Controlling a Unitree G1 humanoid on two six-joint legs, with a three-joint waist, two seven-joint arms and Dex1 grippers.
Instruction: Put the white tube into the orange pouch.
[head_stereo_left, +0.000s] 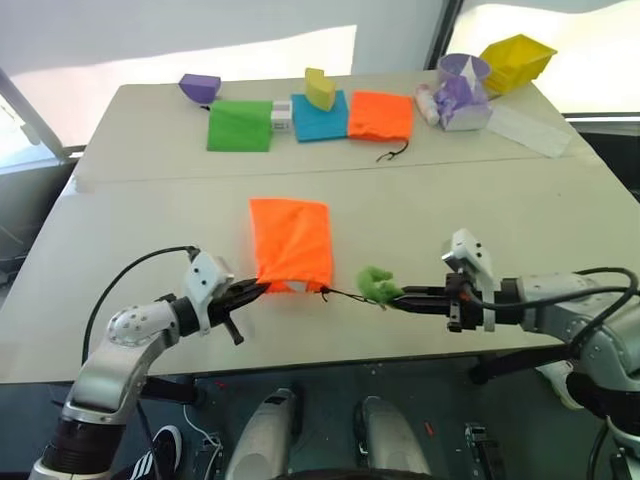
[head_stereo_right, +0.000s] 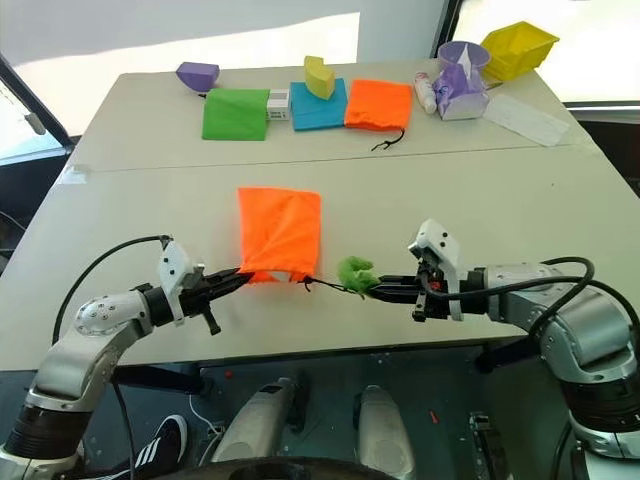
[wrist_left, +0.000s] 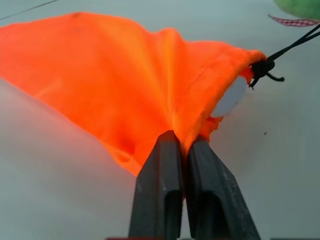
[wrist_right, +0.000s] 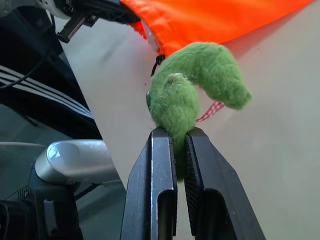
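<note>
1. Currently, white tube (wrist_left: 231, 97): inside the orange pouch (head_stereo_left: 291, 243). A pale rounded patch at the pouch mouth, seen from the left wrist, is probably its end; no print or cap can be made out.
2. Orange pouch: bright orange fabric, flat on the near half of the table (head_stereo_left: 150, 215), mouth toward the robot, body lightly creased, mouth hem gathered into folds.
3. Cord (head_stereo_left: 342, 294): thin, dark, running from the knot at the mouth corner to the green pom-pom (head_stereo_left: 378, 285); it looks close to taut.
4. Left gripper (head_stereo_left: 258, 288): fingers pinched together on the orange fabric at the mouth's left corner, pinning the pouch.
5. Right gripper (head_stereo_left: 400, 297): fingers clamped on the pom-pom, well to the right of the pouch mouth.
6. Step in hand, as a judgement: the tube seems loaded, and the task is at the closing stage, drawing the mouth shut by the cord.
7. Next move, as a judgement: a pull on the pom-pom away from the pouch while the left grip holds firm; if that grip slips, the whole pouch would slide rather than cinch.
8. Far half of the table: a purple box (head_stereo_left: 200, 87), a green cloth (head_stereo_left: 240, 125), a blue cloth (head_stereo_left: 319, 116) with a yellow piece (head_stereo_left: 320, 89) on it, and a second orange pouch (head_stereo_left: 381, 115), all well apart from the work.
</note>
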